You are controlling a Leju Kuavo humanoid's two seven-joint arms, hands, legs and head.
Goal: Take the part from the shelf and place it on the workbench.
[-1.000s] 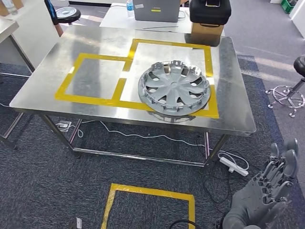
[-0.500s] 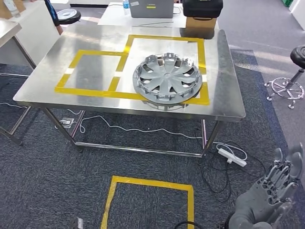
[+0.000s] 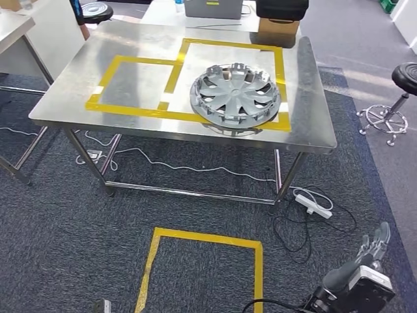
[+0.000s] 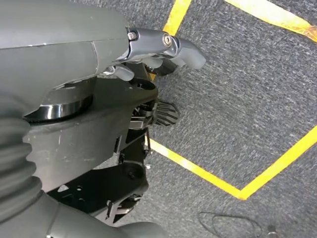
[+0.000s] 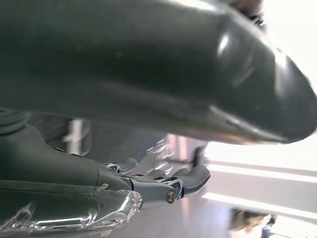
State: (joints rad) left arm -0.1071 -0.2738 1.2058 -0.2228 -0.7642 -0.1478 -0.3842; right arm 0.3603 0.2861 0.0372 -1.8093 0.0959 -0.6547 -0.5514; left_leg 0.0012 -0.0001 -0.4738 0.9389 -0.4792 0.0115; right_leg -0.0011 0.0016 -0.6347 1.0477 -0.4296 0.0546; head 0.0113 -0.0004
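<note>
The part, a silver wheel cover [image 3: 235, 94], lies flat on the steel workbench [image 3: 133, 83], inside the right-hand yellow taped square and overlapping its front tape line. My right hand [image 3: 366, 261] hangs low at the bottom right, well short of the bench and above the carpet, holding nothing. In the right wrist view its fingers [image 5: 186, 179] stretch out straight with nothing in them. My left hand [image 4: 157, 47] also hangs over the carpet, fingers extended and holding nothing.
A yellow taped square [image 3: 204, 237] marks the carpet in front of the bench. A white power strip [image 3: 313, 205] and cables lie by the bench's right legs. A stool [image 3: 395, 98] stands at the right; a black case [image 3: 281, 9] and laptop [image 3: 214, 8] sit behind.
The camera view has shifted a little. My right hand has dropped lower toward the bottom right corner and turned edge-on. The wheel cover stays where it was on the bench.
</note>
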